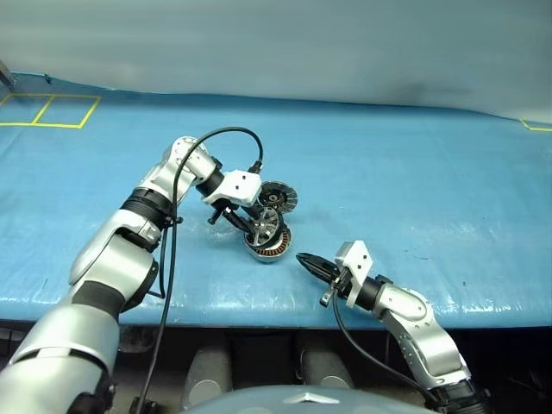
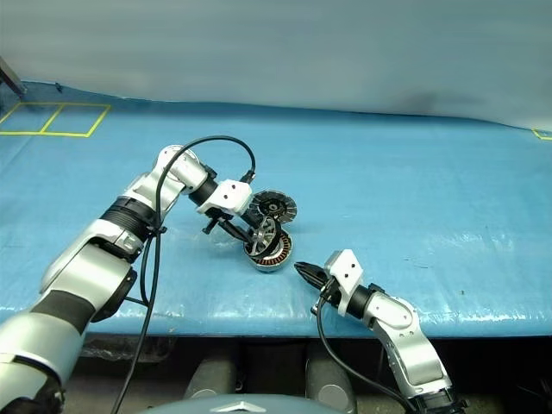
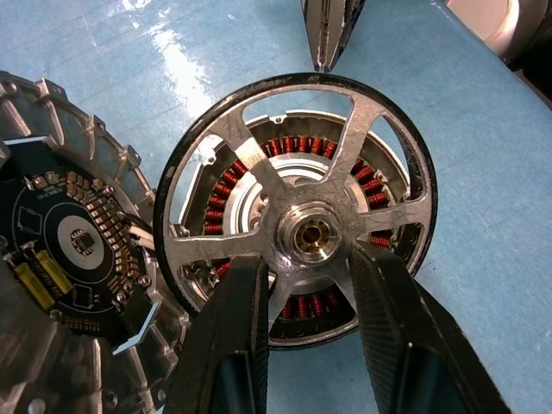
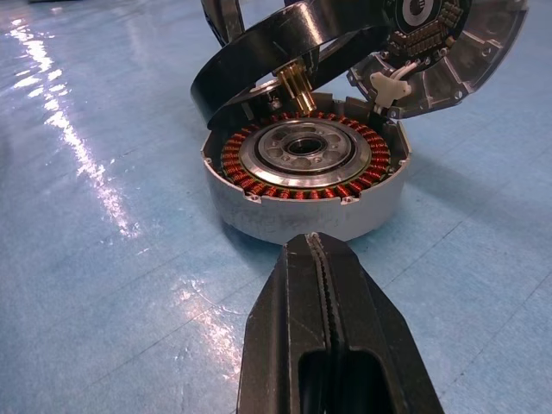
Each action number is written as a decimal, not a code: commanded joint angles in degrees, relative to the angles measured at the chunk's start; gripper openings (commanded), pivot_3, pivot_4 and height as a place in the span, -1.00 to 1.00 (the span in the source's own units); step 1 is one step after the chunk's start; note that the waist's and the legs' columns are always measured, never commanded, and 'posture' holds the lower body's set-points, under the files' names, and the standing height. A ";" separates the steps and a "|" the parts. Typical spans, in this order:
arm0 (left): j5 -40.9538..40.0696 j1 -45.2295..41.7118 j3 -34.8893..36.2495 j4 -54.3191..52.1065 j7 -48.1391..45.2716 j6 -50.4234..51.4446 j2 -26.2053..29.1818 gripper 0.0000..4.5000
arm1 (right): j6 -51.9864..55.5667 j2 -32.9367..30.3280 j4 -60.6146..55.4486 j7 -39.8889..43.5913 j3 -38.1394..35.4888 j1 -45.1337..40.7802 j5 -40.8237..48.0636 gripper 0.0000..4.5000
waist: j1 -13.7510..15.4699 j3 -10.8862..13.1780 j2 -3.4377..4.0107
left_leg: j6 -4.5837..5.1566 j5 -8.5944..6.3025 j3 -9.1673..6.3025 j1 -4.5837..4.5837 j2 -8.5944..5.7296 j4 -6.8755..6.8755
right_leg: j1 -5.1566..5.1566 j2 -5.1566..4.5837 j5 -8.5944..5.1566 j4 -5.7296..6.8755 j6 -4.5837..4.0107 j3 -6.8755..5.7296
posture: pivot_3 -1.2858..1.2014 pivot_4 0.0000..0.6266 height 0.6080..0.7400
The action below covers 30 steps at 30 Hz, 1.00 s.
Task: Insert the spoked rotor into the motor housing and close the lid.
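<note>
A: Left fingers (image 3: 237, 345) first: two black ones, clamped on the spoked rotor (image 3: 297, 207), one either side of its brass hub.

B: And the rotor itself?

A: One rotor, tilted, its lower edge over the motor housing (image 4: 304, 177), not seated. One housing, sitting on the blue table (image 1: 414, 172), copper windings showing.

B: The lid?

A: One lid (image 1: 277, 197), swung open and standing just behind the housing, circuit-board face showing in the left wrist view.

B: Right side?

A: Right fingers (image 4: 321, 345) pressed shut, holding nothing, low over the table and pointing at the housing, a little apart from it.
</note>
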 commanded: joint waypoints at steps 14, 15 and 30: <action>1.32 -1.88 -0.20 1.30 -0.14 -1.94 -0.70 -0.51 | -1.55 0.09 -0.82 -0.55 -0.32 0.23 -0.13 -1.00 | 0.05 0.00 0.00 | 0.00 0.00 0.00 0.00 0.00 0.02 | 0.01 0.00 0.00 0.00 0.00 0.00 | 0.03 -0.52 1.00; 1.45 -1.85 -0.11 1.38 -0.14 -2.03 -0.74 -0.51 | -1.57 0.09 -0.80 -0.56 -0.32 0.21 -0.17 -1.00 | 0.05 0.00 0.00 | 0.00 0.00 0.00 0.00 0.00 0.02 | 0.01 0.00 0.00 0.00 0.00 0.00 | 0.03 -0.52 1.00; 3.99 -1.60 3.50 2.45 -0.04 -3.25 -2.16 -0.51 | -1.61 0.23 -0.54 -0.70 -0.24 0.03 -0.64 -1.00 | 0.16 0.00 0.00 | 0.00 0.00 -0.01 0.00 -0.01 0.06 | 0.04 0.00 0.01 0.01 0.01 0.00 | 0.03 -0.52 1.00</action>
